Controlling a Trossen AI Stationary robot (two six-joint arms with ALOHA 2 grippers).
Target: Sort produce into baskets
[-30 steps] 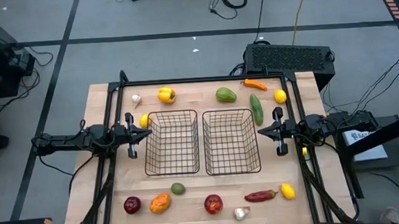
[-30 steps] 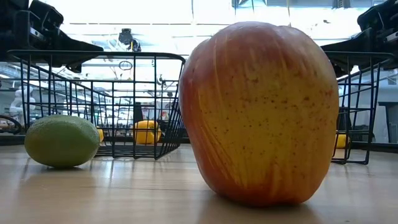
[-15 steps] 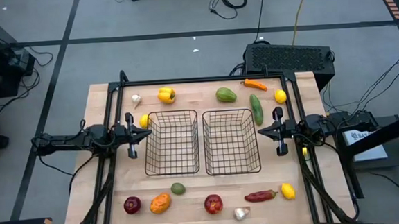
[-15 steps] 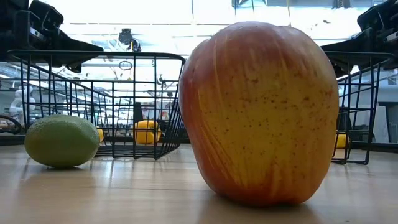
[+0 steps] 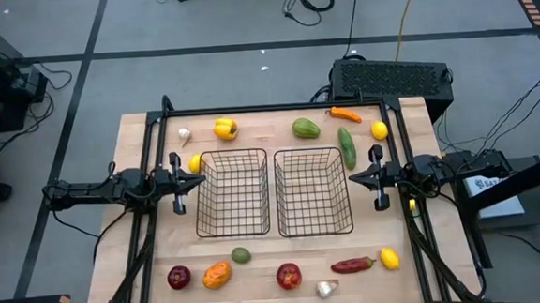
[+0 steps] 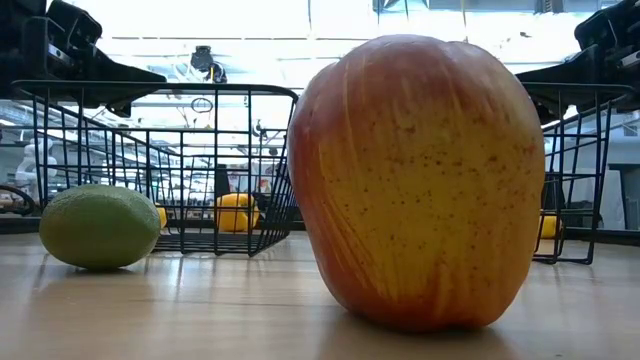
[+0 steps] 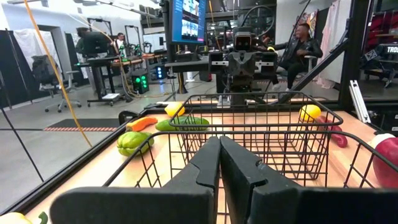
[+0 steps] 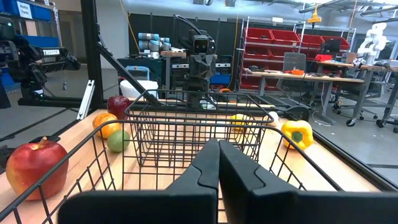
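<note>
Two black wire baskets side by side at the middle of the wooden desk (image 5: 138,141): left basket (image 5: 231,193) and right basket (image 5: 313,191), both with nothing inside.

Left pincer (image 5: 199,179) just outside the left basket's outer wall, fingers pressed together, holding nothing. Right pincer (image 5: 351,177) just outside the right basket's outer wall, likewise pinched fully closed and empty. Both aimed inward, facing each other across the baskets.

Produce spread in two rows, all on the bare desk, none in a basket.

Far row, beyond the baskets:
- white garlic bulb (image 5: 184,134) near the left corner
- yellow pepper (image 5: 224,128) beside it
- yellow lemon (image 5: 195,163) just beside the left basket's far outer corner, close to the left pincer
- green pepper (image 5: 305,129)
- orange pepper (image 5: 346,115), long and thin
- green cucumber (image 5: 347,148) lying alongside the right basket's far outer corner
- second lemon (image 5: 379,131) near the right rail

Near row, in front of the baskets:
- dark red apple (image 5: 178,277)
- orange-yellow pepper (image 5: 217,274) just beside it
- small green fruit (image 5: 242,256) close to the left basket's near edge
- red-yellow apple (image 5: 288,276), filling most of the low view
- second garlic bulb (image 5: 326,287) near it
- long red pepper (image 5: 353,265)
- third lemon (image 5: 389,258) just beside the pepper's end

In the left wrist view, people in the room beyond the desk.
</note>
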